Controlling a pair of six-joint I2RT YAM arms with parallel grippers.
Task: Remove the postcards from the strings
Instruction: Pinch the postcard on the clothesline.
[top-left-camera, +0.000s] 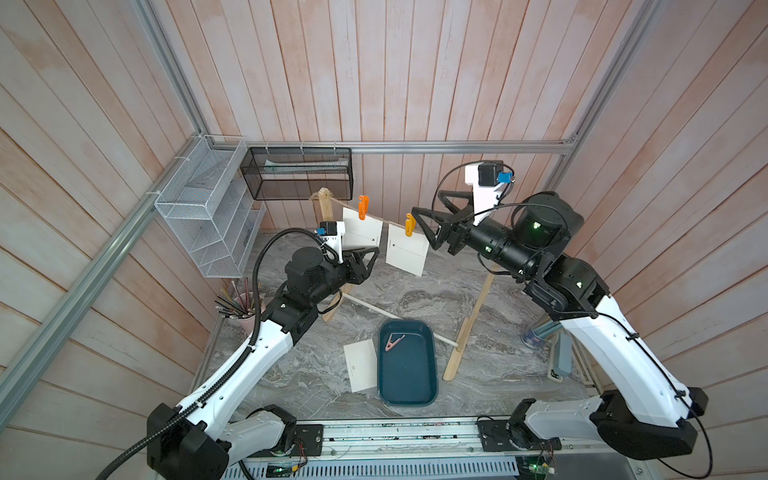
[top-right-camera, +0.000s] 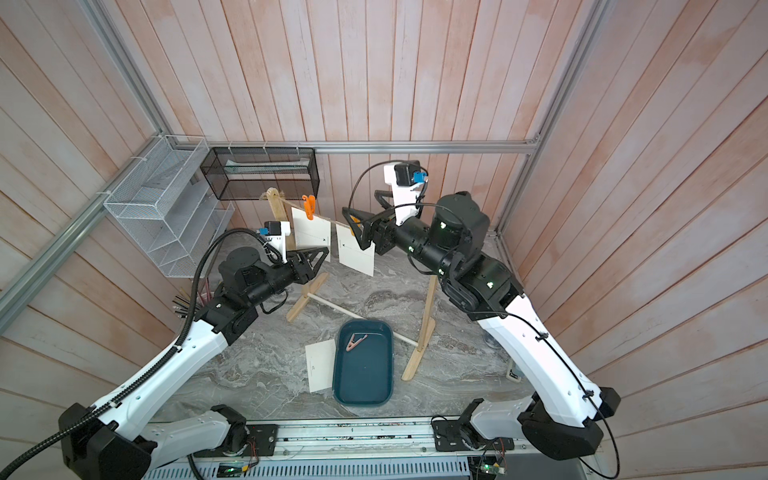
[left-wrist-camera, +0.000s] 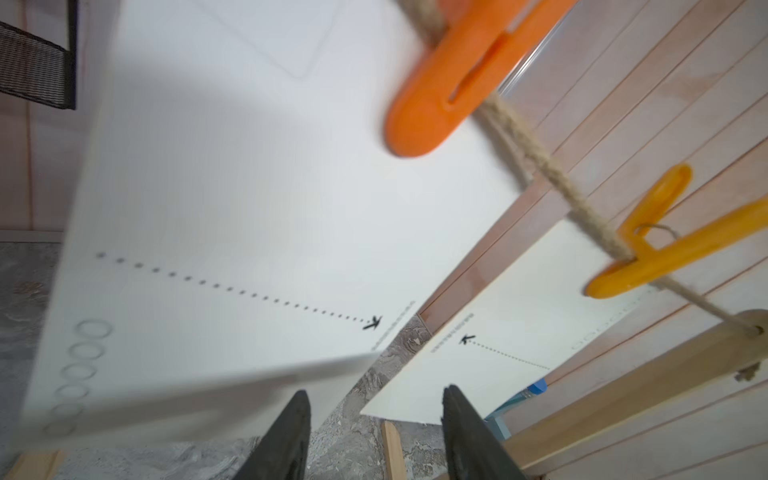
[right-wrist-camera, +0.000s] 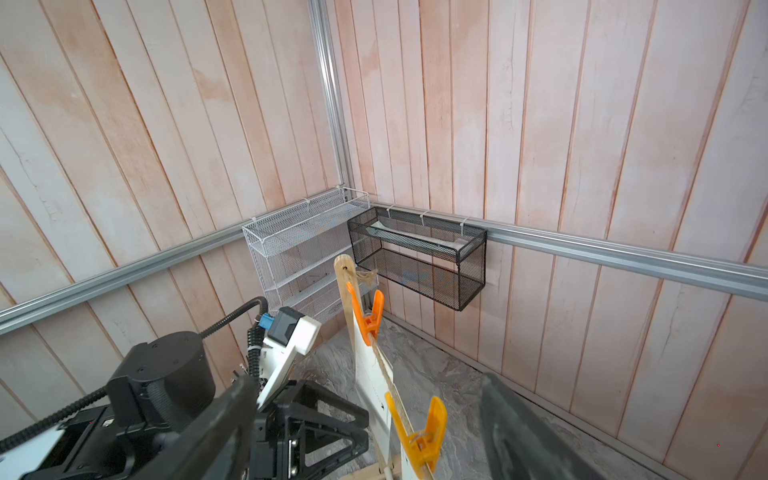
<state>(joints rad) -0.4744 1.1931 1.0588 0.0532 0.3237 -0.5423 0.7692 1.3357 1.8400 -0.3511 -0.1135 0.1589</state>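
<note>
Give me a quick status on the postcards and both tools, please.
Left tool open under the orange-pinned postcard. Right tool open just short of the yellow clothespin on the second postcard. Both hang from the twine; third postcard lies beside the tray. Nothing blocking.

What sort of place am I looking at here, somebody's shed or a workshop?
Probably a staged robot test booth, not a shed: plank walls with aluminium framing, a left arm and right arm on a base rail, a twine hung with postcards.
</note>
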